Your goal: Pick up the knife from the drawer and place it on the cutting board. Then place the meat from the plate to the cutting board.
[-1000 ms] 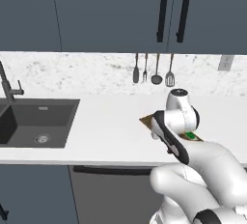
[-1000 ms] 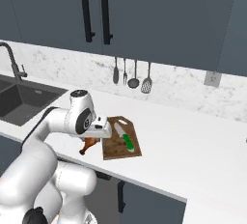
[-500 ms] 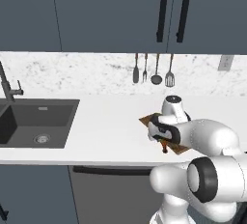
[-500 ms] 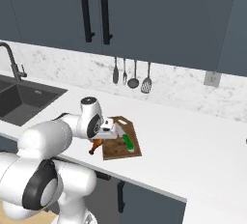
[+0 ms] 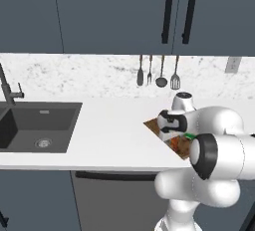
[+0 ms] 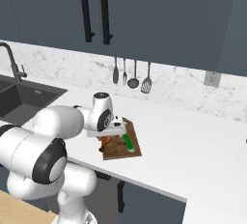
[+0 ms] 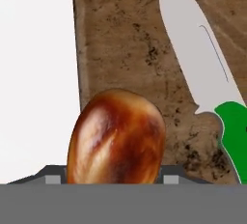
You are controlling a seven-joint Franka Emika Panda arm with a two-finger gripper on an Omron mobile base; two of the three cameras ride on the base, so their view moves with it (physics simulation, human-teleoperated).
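Lowered further toward the cutting board (image 7: 125, 49) than a second ago; jaws pinching the meat (image 7: 116, 138) above it, beside the knife (image 7: 207, 83).

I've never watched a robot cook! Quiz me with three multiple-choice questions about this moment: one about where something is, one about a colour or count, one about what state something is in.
1. The knife lies:
A. in the sink
B. on the cutting board
C. on a wall hook

2. Utensils hanging on the wall:
A. two
B. four
C. six

3. The meat is:
A. at the gripper, over the board
B. in the sink
C. on the floor

Answers: B, blade and green handle rest on wood; B, four hang in a row; A, hand view shows it close up above the board.
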